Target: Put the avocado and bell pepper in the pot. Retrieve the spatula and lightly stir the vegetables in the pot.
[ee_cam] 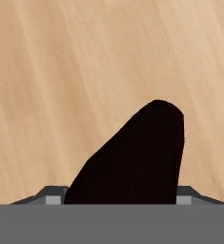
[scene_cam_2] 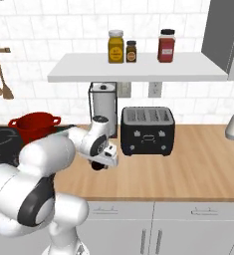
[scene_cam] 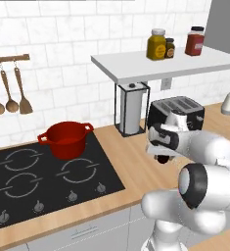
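My end effector (scene_cam_2: 98, 166) hung low over the wooden surface (scene_cam_2: 188, 164), closed on a dark avocado (ee_cam: 137, 157). The toaster (scene_cam_2: 147, 130) and paper-towel holder (scene_cam_2: 103, 107) stood just behind; the pot (scene_cam: 66, 138) sat on the stove (scene_cam: 48, 181), well apart.

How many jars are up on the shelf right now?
3, all on the white shelf: a yellow jar at the left, a small dark jar beside it, and a red jar further right. None seems hidden.

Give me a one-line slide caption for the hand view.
Gripper low over the wooden counter, jaws either side of a dark avocado.
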